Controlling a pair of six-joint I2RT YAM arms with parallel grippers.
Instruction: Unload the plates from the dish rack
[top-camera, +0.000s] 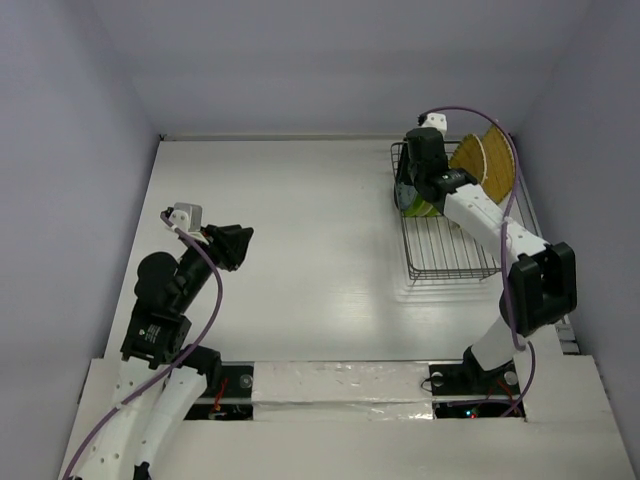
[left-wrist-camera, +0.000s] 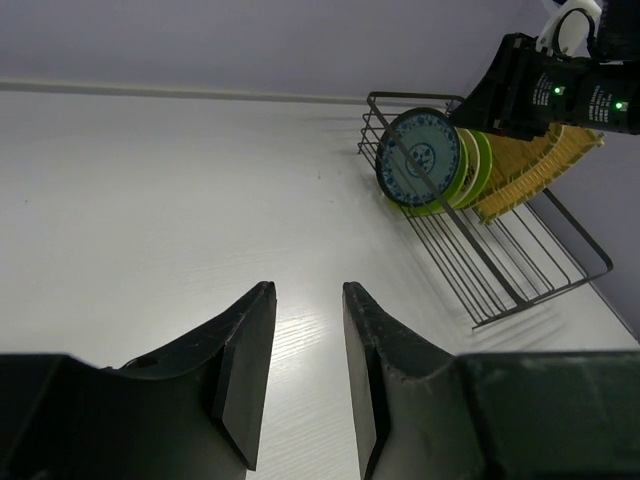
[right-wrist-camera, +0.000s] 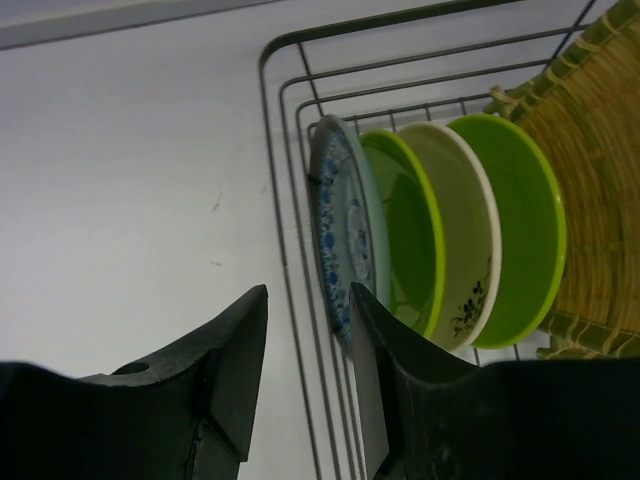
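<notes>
From above, we see the dish rack (top-camera: 455, 262) at the far right of the desk (top-camera: 300, 220). The plates (top-camera: 420, 207) stand in its far end, with a woven straw plate (top-camera: 490, 160) at the row's right. The right end effector (top-camera: 418, 192) hangs over them, and the right arm (top-camera: 482, 215) hides most of the row. The left end effector (top-camera: 238, 245) hovers well apart.

From the left wrist, its jaws are spread on nothing.

From the right wrist, the jaws are spread too, pinching nothing. One overlaps the lower edge of the teal patterned plate (right-wrist-camera: 345, 230) by the rack's rim. Behind that come a lime green plate (right-wrist-camera: 410, 230) and a cream plate (right-wrist-camera: 465, 240).
</notes>
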